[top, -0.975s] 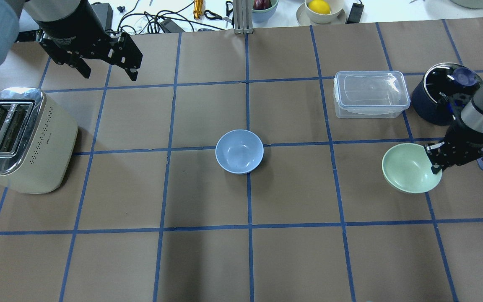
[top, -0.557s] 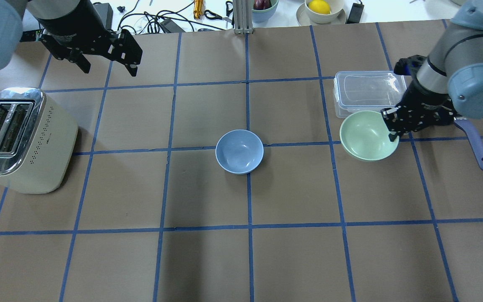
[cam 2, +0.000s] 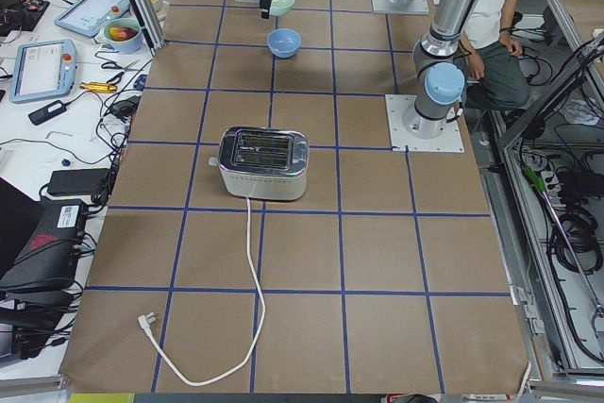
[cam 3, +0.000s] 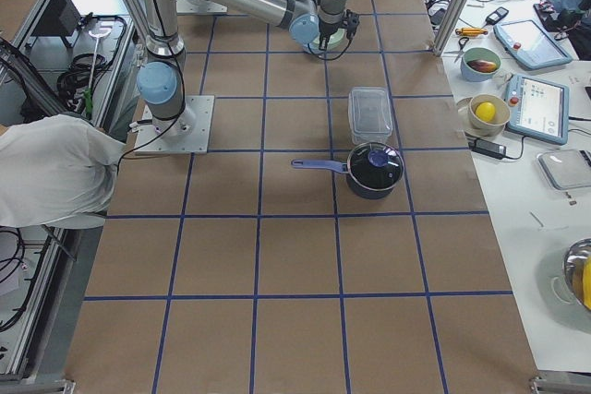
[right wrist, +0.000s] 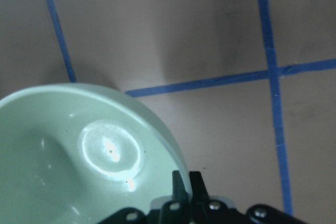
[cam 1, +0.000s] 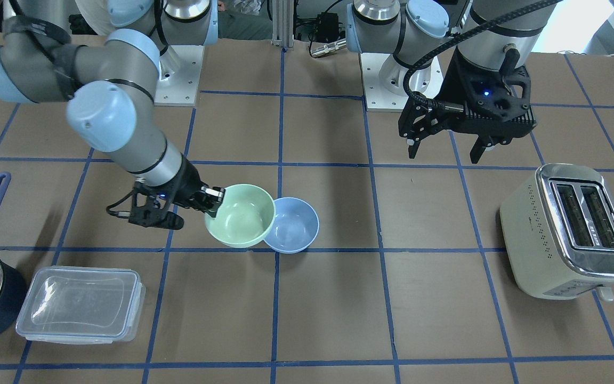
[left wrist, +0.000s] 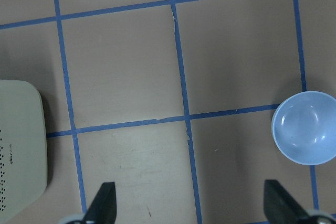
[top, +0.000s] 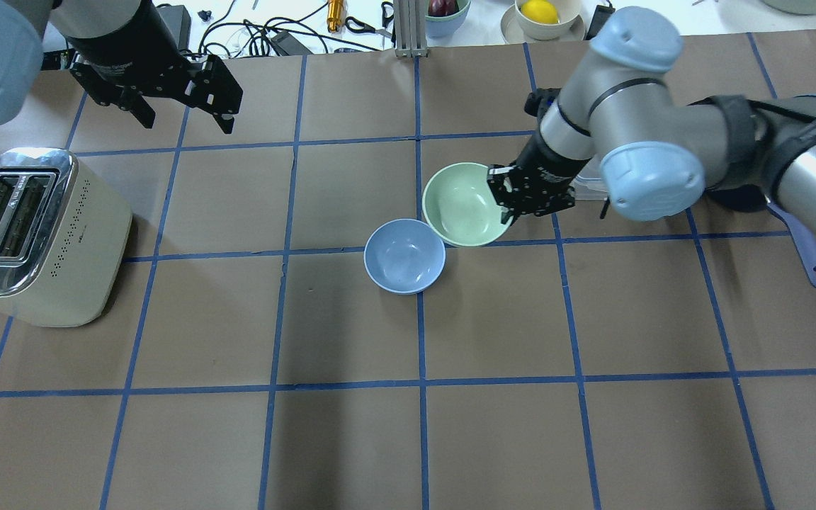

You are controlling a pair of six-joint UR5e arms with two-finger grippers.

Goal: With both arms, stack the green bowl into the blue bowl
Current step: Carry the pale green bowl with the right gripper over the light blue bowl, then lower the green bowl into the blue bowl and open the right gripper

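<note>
The right tool (top: 506, 204) pinches the green bowl (top: 459, 205) by its rim over the bench's middle, beside the blue bowl (top: 404, 256); it should centre it, then lower slowly. The left tool (top: 187, 125) hangs wide.

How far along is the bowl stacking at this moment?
Done: the right end effector grips the green bowl by its rim. In hand: the bowl hangs beside the blue bowl, not yet centred over it. Left: set it inside and release. The left end effector is open, empty, away from both bowls.
</note>
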